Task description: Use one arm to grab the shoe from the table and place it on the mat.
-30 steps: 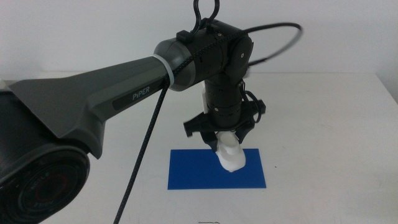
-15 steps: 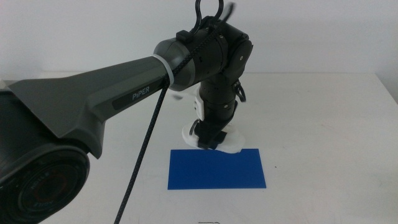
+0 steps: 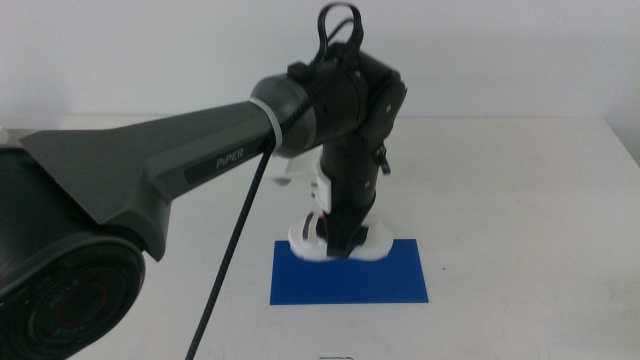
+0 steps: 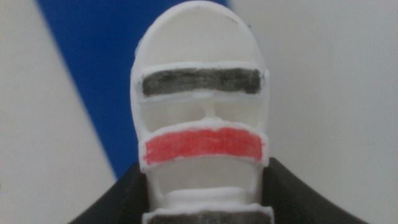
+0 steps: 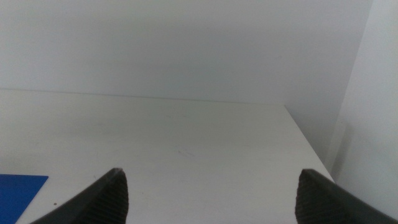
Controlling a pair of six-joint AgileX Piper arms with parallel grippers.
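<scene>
My left arm reaches in from the left of the middle view. Its gripper (image 3: 339, 238) is shut on the white shoe (image 3: 372, 246) and holds it crosswise, low over the far edge of the blue mat (image 3: 350, 276). I cannot tell whether the shoe touches the mat. In the left wrist view the shoe (image 4: 202, 106) fills the middle with a dark strap and a red strap, clamped between the jaws of the left gripper (image 4: 202, 208), over the mat (image 4: 87, 68) and table. The right gripper (image 5: 211, 193) is open and empty, off to the side above the table.
The white table (image 3: 520, 200) lies bare around the mat. A corner of the mat (image 5: 18, 186) shows in the right wrist view. A white wall stands behind the table's far edge.
The left gripper has turned and lowered with the shoe. The shoe went from pointing toward the near side above the mat to lying crosswise, low at the mat's far edge.
</scene>
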